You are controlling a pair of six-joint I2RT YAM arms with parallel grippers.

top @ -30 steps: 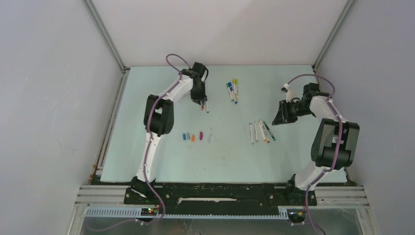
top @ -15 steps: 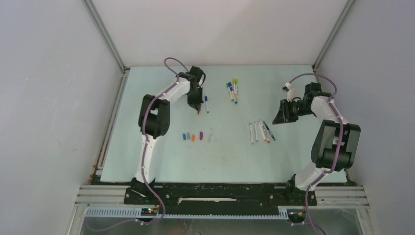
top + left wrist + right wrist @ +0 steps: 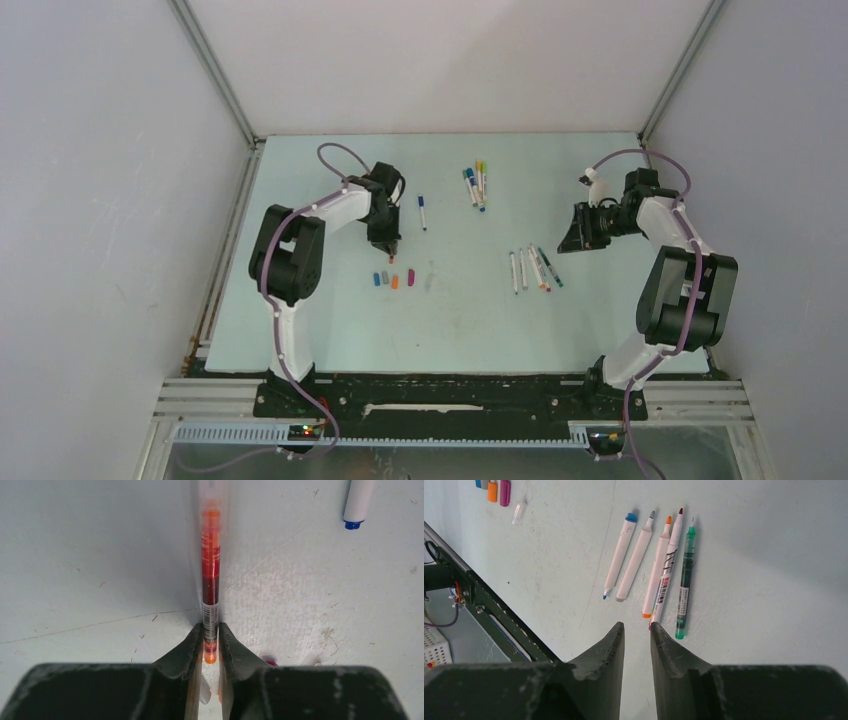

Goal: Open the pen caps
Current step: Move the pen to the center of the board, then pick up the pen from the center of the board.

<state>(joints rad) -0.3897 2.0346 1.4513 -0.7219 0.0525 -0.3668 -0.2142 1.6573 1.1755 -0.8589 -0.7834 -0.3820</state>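
Up close, the left end effector [image 3: 210, 647] pinches a glossy red-orange pen [image 3: 210, 575] by its end, something the overhead view hardly shows. The right end effector [image 3: 637, 640] hangs slightly parted, holding nothing, over five slim uncapped pens [image 3: 659, 565]. Loose pen caps [image 3: 396, 279] lie in a row mid-desk [image 3: 460, 320]; capped pens [image 3: 476, 183] lie farther back.

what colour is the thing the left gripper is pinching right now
Orange-red, a translucent slim piece with a printed label, held between the left gripper fingers. Clearest in the left wrist view.
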